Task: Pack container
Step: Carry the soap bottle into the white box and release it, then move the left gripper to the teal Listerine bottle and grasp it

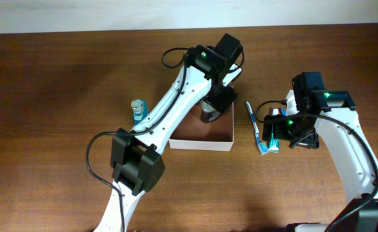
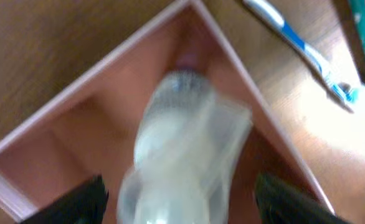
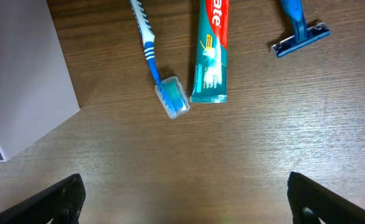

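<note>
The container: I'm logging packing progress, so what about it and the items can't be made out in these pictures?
Overhead: the left arm covers much of the inside of the container.
Left wrist: the clear bottle is blurred; label unreadable, and whether the left gripper grips it is unclear.
Right wrist: the toothpaste tube and razor are cut by the top edge.

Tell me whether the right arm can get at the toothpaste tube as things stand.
Probably yes: the right arm holds open, empty jaws just past the toothpaste tube; nothing lies on it. Only the toothbrush head sits close beside its end.
</note>
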Robot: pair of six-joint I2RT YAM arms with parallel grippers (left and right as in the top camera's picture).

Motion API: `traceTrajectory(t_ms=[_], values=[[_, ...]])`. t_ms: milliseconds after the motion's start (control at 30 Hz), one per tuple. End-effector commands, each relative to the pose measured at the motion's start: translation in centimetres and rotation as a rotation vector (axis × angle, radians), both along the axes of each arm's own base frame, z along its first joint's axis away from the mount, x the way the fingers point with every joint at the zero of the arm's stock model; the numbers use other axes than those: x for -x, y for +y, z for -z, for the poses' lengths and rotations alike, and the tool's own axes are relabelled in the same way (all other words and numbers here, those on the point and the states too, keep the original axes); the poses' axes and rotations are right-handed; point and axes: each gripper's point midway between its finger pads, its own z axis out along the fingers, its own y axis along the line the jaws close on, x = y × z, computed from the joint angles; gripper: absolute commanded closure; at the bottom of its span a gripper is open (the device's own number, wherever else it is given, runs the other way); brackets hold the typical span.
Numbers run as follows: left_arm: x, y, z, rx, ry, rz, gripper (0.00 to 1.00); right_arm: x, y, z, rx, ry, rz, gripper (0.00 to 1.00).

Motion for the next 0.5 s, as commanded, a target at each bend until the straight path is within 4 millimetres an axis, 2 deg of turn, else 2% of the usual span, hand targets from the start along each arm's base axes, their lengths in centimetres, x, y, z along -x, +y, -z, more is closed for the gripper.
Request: traceTrajectory(t_ms=[0,33,133,267,300,367,400,433,467], values=[[0.5,2.1,-7.8,0.059,-0.095,-0.02,0.23,-0.4,-0.4,-0.2,0.012,-0.008,0.006,0.01],[0.7,3.4,-9.0,0.041,-0.108,-0.055,0.22,-0.3,-0.4,-0.2,0.012,-0.006,0.006,0.01],[0.6,10.7,-12.6,-0.077,-0.169,-0.255,0.2,-0.3,-0.4,-0.2,0.012,-0.005,0.006,0.01],[0.3,16.1,-15.6,0.067,-0.145,-0.403,0.19,-0.3,-0.4,-0.2,0.012,-0.005,0.006,0.01],[0.9,19.0,-16.2,0.084,-0.13,-0.468,0.18,-0.3,-0.4,-0.2,0.012,-0.006,0.006,0.01],[1.8,22.0,-15.9,0.061,-0.107,-0.536,0.16,-0.3,-0.4,-0.2,0.012,-0.006,0.006,0.01],[2.7,24.2,-14.9,0.04,-0.064,-0.588,0.15,-0.3,-0.4,-0.2,0.012,-0.006,0.006,0.01],[3.1,25.0,-14.2,0.033,-0.037,-0.606,0.15,-0.3,-0.4,-0.2,0.012,-0.005,0.006,0.01],[3.8,26.1,-12.7,0.017,0.02,-0.625,0.15,-0.3,-0.4,-0.2,0.012,-0.006,0.007,0.01]])
